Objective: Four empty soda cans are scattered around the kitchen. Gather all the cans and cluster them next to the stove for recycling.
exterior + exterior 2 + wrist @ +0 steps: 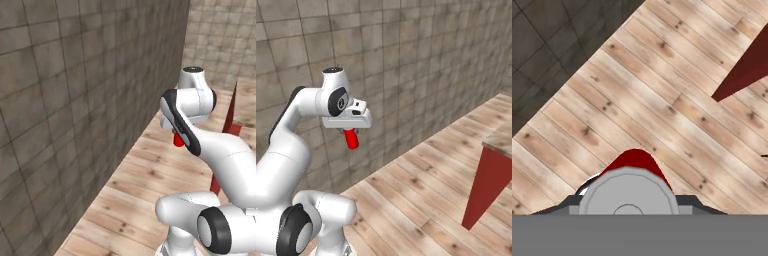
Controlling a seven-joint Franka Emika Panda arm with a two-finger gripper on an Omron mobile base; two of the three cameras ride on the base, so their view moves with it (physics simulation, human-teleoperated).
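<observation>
Under my gripper (351,134) hangs a red soda can (351,138), squeezed tight between the jaws, high over the wood floor (421,195). If I bump something while driving, I think the can could slip and roll away. Beside the hand stands a tan tiled wall (421,65); a red-legged table (487,185) stands across the floor.
</observation>
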